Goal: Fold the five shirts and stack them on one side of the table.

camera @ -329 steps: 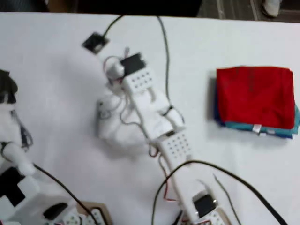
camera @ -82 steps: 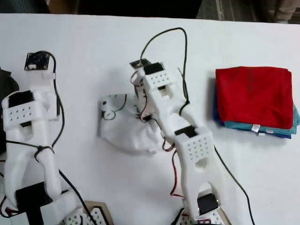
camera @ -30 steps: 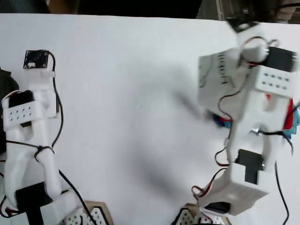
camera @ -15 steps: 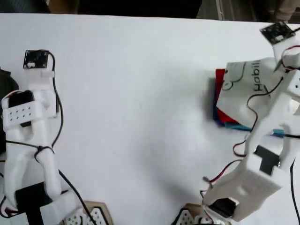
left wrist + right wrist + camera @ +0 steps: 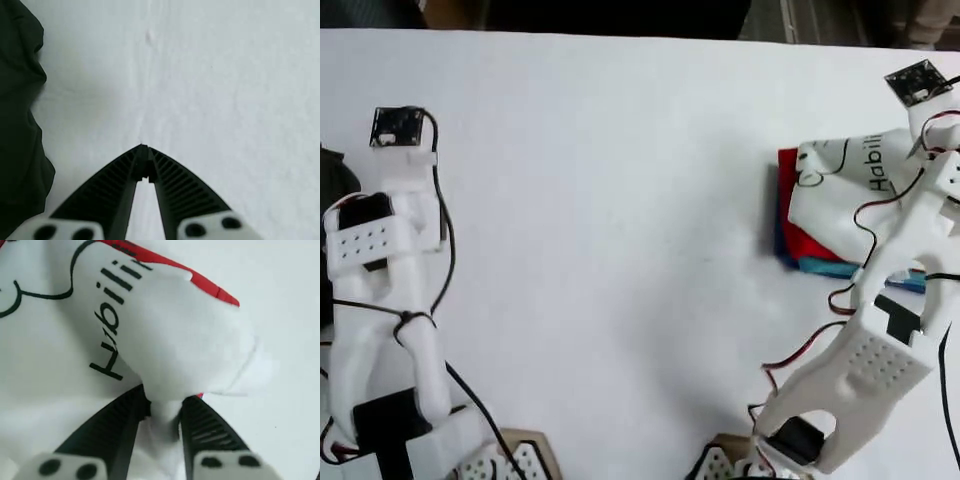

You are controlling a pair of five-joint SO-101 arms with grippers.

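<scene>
White shirt (image 5: 840,185) moved over half-hidden stack (image 5: 800,247), perhaps resting; right gripper (image 5: 164,407) clamps it; left gripper (image 5: 143,152) together.

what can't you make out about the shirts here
- High view: the white shirt and right arm cover most of the stack, so its layers can't be counted.
- Right wrist view: the white shirt is bunched in the right end effector, hiding its fold.
- High view: the dark cloth is cut off by the left edge; unidentifiable.
</scene>
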